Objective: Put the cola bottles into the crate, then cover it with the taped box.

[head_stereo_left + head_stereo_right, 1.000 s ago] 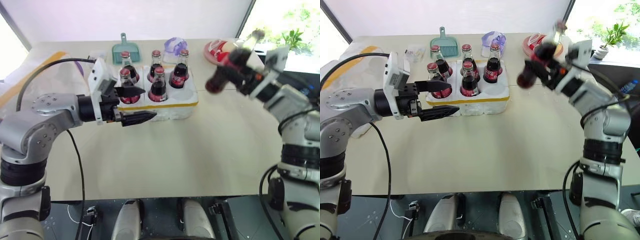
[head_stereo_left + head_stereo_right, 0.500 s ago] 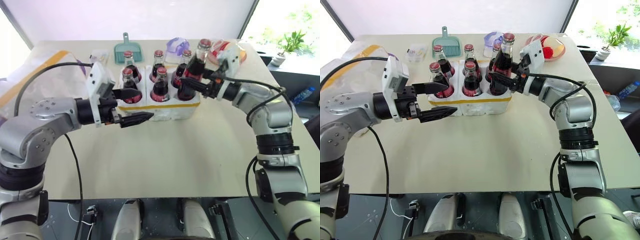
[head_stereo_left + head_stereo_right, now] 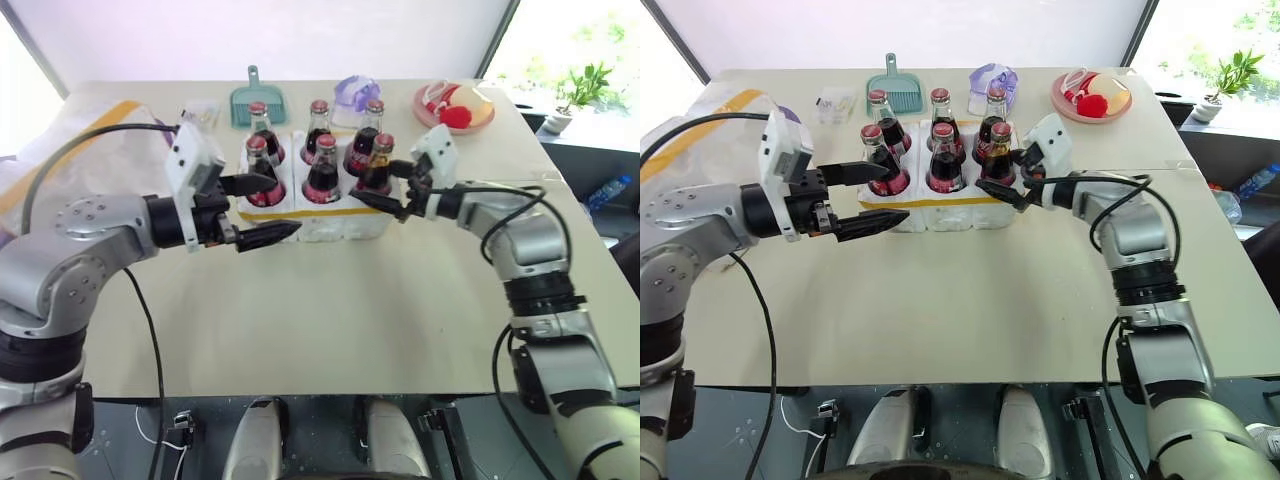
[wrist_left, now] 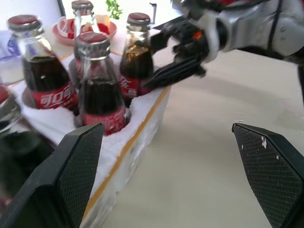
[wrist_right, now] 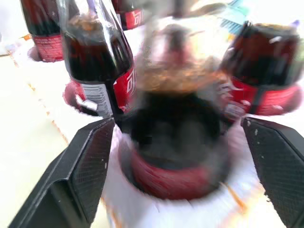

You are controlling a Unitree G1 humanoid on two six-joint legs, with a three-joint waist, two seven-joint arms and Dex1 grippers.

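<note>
While both grippers stand with fingers spread, six bottles sit in the tray.

Right gripper [image 3: 1008, 184], holding nothing, flanks the near right small glass bottle of dark cola with red label and cap [image 3: 999, 158], seated in the low white foam crate with yellow tape band [image 3: 940, 207]; left gripper [image 3: 872, 196] hangs spread and empty just beside that crate's left end.

Cola bottles [image 4: 99, 90]: clear glossy glass, glossy red labels, smooth red caps. Crate [image 4: 135, 142]: matt white foam, grainy surface; smooth yellow tape band on its rim. Table [image 3: 400, 300]: matt, pale beige, smooth. Left gripper [image 4: 175, 190] finger pads: black, fine cross-hatched texture. Dustpan [image 3: 247, 100]: teal plastic.
</note>
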